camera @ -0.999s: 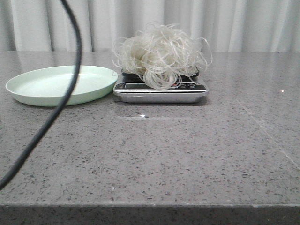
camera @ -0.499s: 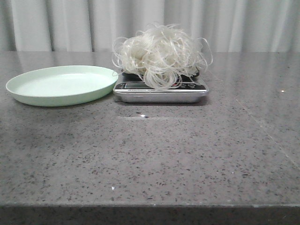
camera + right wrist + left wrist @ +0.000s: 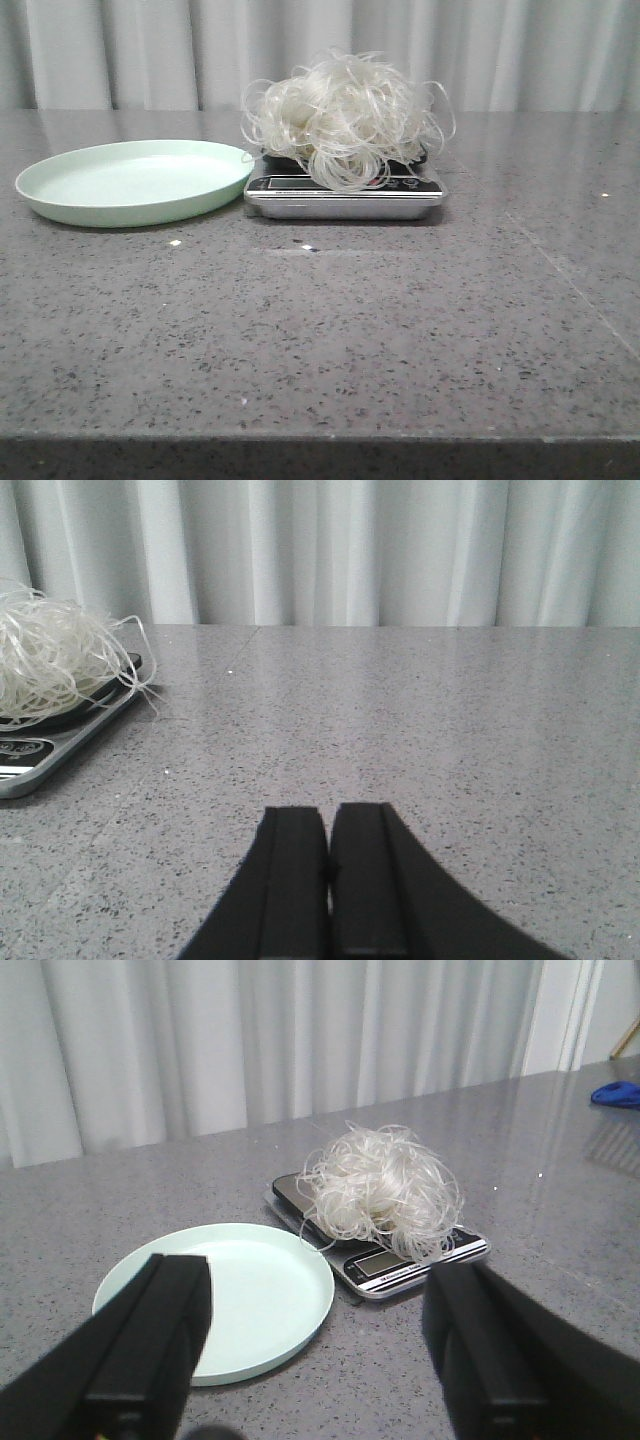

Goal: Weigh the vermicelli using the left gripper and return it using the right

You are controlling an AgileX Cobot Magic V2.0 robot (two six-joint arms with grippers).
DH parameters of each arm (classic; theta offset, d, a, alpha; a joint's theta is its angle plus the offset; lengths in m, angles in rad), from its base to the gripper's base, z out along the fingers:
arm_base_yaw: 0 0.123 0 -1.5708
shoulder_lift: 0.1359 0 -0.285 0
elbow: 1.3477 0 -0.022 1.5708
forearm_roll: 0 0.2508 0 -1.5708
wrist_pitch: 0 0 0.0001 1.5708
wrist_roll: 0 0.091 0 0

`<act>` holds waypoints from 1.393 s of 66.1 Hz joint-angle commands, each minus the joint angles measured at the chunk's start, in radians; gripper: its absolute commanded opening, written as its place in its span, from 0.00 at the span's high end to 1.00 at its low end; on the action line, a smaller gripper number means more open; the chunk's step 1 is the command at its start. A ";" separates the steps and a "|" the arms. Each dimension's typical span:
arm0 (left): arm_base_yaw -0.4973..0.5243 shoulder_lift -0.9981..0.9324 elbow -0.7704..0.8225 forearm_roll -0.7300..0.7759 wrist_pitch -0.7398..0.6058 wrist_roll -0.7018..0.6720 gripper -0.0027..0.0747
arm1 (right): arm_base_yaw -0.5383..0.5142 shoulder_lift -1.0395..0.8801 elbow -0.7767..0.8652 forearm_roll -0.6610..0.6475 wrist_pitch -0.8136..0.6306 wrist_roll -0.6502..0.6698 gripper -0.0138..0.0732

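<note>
The fluffy white tangle of vermicelli noodles (image 3: pixel 345 120) sits on the flat silver kitchen scale (image 3: pixel 344 194); beside the scale lies a pale green round plate (image 3: pixel 130 181); the left tool (image 3: pixel 310 1350) is wide; the right tool (image 3: pixel 328 880) is closed and should open wide, then pinch the tangle's middle gently.

Translucent glossy vermicelli (image 3: pixel 345 118), brushed-metal scale (image 3: pixel 345 200), matt plastic plate (image 3: pixel 130 182), polished speckled stone table (image 3: pixel 330 340)

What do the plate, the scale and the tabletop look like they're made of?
The plate: likely matte plastic or melamine, going by its uniform mint colour and soft sheen. The kitchen scale: shiny metal-look rim around a glossy black face, possibly glass. The table: polished grey speckled stone or composite that reflects the curtain.
</note>
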 commanded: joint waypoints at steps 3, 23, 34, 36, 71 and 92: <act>0.001 -0.080 0.027 -0.002 -0.098 -0.001 0.41 | -0.004 -0.016 -0.008 -0.014 -0.072 -0.004 0.65; 0.001 -0.101 0.037 -0.002 -0.095 -0.001 0.77 | -0.004 -0.016 -0.008 -0.014 -0.074 -0.004 0.65; 0.001 -0.101 0.037 -0.002 -0.098 -0.001 0.77 | -0.004 -0.016 -0.008 -0.014 -0.086 -0.004 0.65; 0.001 -0.101 0.037 -0.002 -0.099 -0.001 0.77 | -0.004 -0.016 -0.008 -0.014 -0.098 -0.004 0.65; 0.001 -0.101 0.037 -0.005 -0.100 -0.001 0.78 | -0.004 0.243 -0.407 -0.010 0.027 -0.004 0.65; 0.001 -0.101 0.037 -0.006 -0.100 -0.001 0.78 | -0.004 0.437 -0.467 -0.007 -0.005 -0.004 0.65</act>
